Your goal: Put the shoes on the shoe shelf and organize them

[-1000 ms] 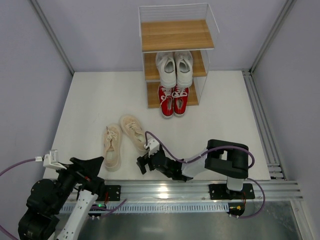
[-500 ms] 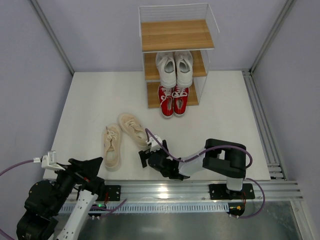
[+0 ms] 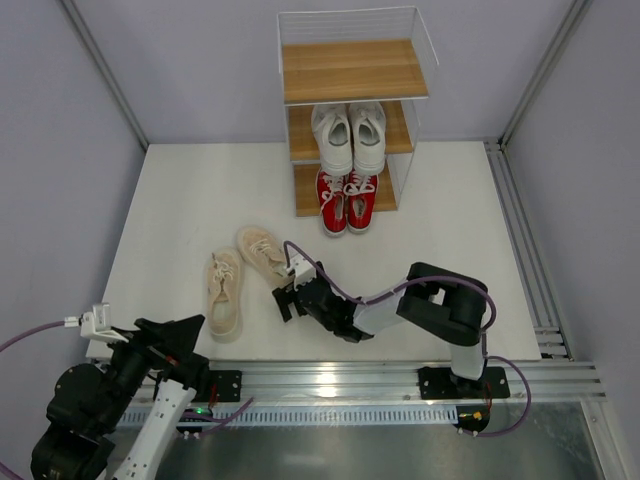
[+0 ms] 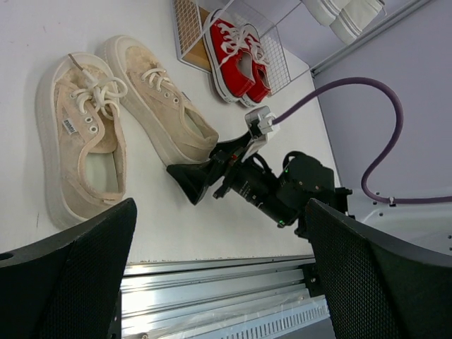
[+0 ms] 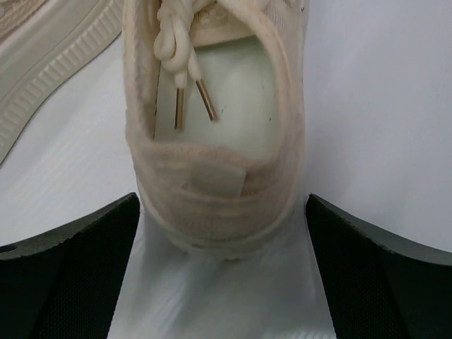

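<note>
Hanging above the near left corner of the white table [image 3: 450, 230], the left gripper [image 4: 220, 208] has its jaws spread wide with nothing between them, well short of the shoes. A little farther in, the right gripper [image 5: 222, 205] sits low over the table with its jaws apart, one on each side of the heel of a beige shoe [image 3: 266, 258]. Whether the fingers [image 5: 70, 275] press on that heel cannot be told. This shoe rests on its sole, heel toward the arms and toe angled away to the left. Its mate [image 3: 224, 292] lies just beside it on the left, also on its sole with the toe pointing away; whether the two touch is unclear. Well beyond them the shelf [image 3: 352, 70] stands at the back of the table. The red shoes [image 3: 348, 198] sit side by side on its lowest board, their near ends sticking out past the front. The white shoes [image 3: 349, 135] sit side by side on the middle board, directly above the red pair.
</note>
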`<state>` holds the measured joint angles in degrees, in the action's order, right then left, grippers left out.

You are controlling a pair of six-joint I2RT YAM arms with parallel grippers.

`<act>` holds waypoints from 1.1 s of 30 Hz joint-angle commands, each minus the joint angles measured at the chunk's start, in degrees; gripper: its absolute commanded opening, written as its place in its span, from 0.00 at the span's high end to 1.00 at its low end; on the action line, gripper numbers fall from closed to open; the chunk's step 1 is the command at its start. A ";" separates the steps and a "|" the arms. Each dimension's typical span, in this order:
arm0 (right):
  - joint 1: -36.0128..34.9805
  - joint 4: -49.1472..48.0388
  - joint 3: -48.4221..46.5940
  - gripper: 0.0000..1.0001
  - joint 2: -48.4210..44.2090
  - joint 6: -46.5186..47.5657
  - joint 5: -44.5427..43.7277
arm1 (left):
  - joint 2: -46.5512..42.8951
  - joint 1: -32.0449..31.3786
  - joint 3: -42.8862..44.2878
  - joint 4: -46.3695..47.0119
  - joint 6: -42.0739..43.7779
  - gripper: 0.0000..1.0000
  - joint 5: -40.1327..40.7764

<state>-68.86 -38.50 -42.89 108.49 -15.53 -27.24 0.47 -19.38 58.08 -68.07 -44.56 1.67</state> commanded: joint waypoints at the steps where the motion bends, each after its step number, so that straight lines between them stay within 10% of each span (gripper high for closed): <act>1: 2.94 -0.78 -3.33 0.00 2.25 2.34 8.07 | -3.02 0.13 2.20 -0.39 1.05 0.00 0.08; 19: 4.08 14.77 -18.28 0.02 12.45 -6.43 4.23 | -3.11 0.13 1.86 -1.27 2.19 0.00 0.97; 23: 4.08 15.38 -14.59 0.31 9.39 -9.07 3.51 | -3.11 0.04 1.42 -0.83 2.28 0.00 0.79; 27: 4.00 17.93 -12.31 0.90 6.13 -9.17 4.30 | -3.11 0.04 0.80 0.05 2.10 0.00 0.44; 33: 4.08 19.51 -7.30 0.96 -3.95 -8.73 4.39 | -3.11 0.13 0.36 0.84 1.58 0.00 -0.26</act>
<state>-64.75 -26.92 -53.21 110.56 -22.00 -23.14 0.47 -19.38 58.70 -69.25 -43.27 2.07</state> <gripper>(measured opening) 0.750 0.996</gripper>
